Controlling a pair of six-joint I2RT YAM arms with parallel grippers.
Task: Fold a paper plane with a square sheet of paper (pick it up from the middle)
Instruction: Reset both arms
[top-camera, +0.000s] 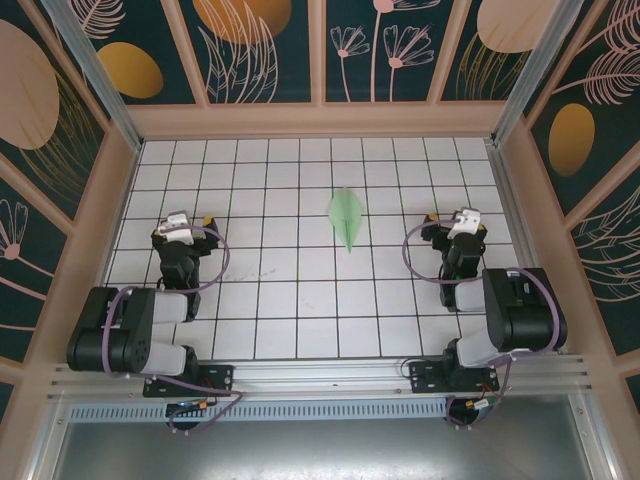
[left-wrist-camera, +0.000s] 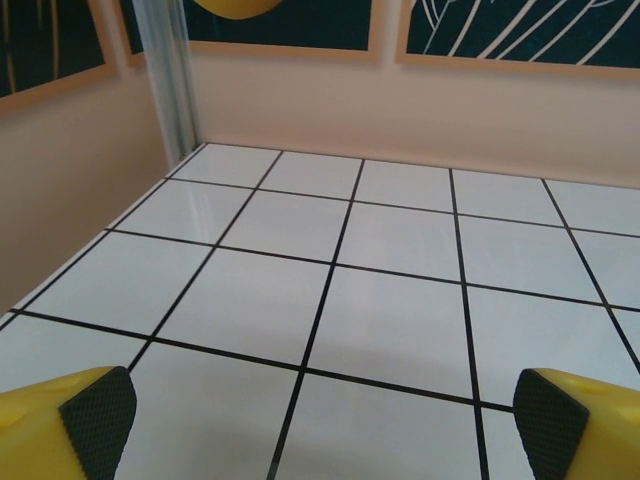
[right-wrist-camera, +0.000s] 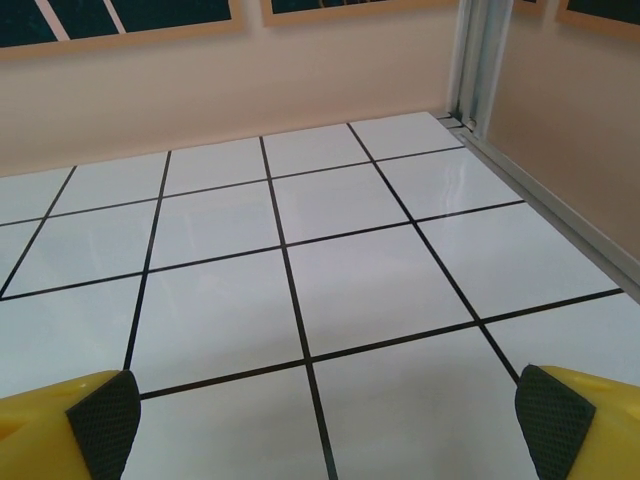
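The paper plane (top-camera: 346, 218), a slim dart of pale mint-green paper, lies flat on the white grid table (top-camera: 300, 300) near the middle. Its narrow tip points toward the near edge. A flat square sheet of paper is out of view. My left gripper (top-camera: 187, 222) hangs above the table about five tiles left of the plane, open and empty. In the left wrist view its yellow fingers (left-wrist-camera: 60, 420) stand wide apart over bare tiles. My right gripper (top-camera: 457, 220) sits about two tiles right of the plane, also open. Its black pads (right-wrist-camera: 100, 420) have nothing between them.
Peach side walls (top-camera: 110, 210) and a back wall with dark leaf panels enclose the table. Metal corner posts (left-wrist-camera: 170, 70) stand at the back corners. Both arm bases (top-camera: 190, 380) sit on the rail at the near edge.
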